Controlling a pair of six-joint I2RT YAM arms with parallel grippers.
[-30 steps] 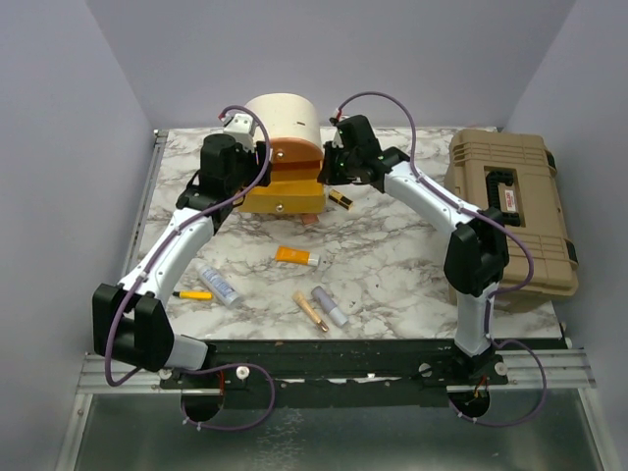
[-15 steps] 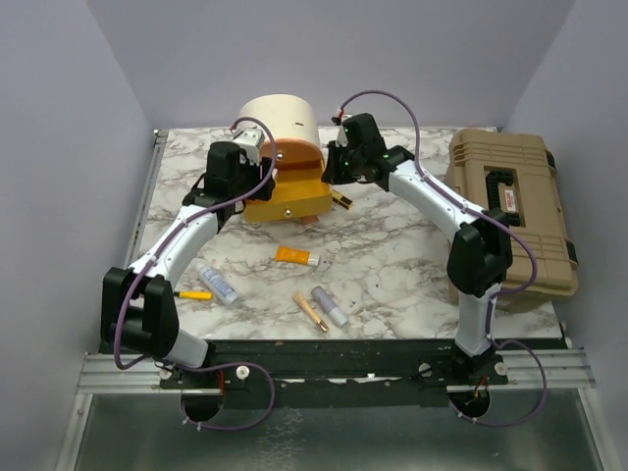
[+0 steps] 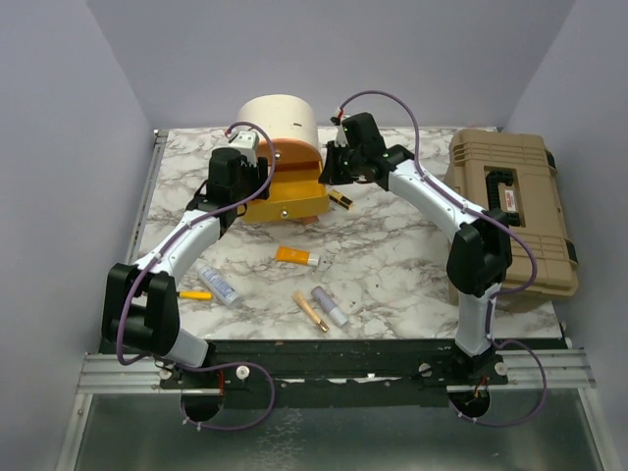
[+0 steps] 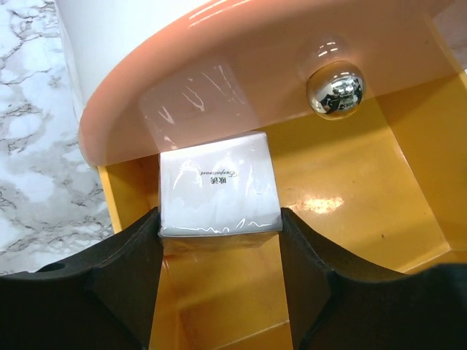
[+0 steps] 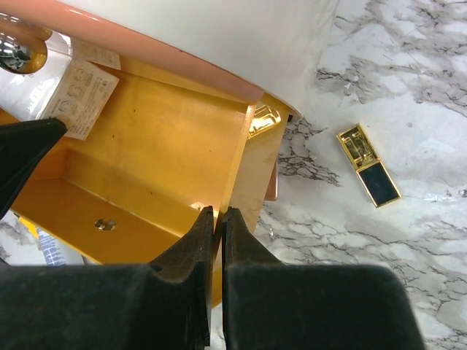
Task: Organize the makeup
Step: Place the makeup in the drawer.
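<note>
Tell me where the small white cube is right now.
Left wrist view: the small white cube is pinched in the left gripper, over the left side of the open yellow drawer of the round case, below-left of the chrome knob.

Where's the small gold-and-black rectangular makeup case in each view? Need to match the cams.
Top external: small gold-and-black rectangular makeup case lies on the marble table, just right of the open yellow drawer.
Left wrist: not in view.
Right wrist: right side, flat on the marble, apart from the drawer.
Shared landmark: the yellow drawer, in all three views.
</note>
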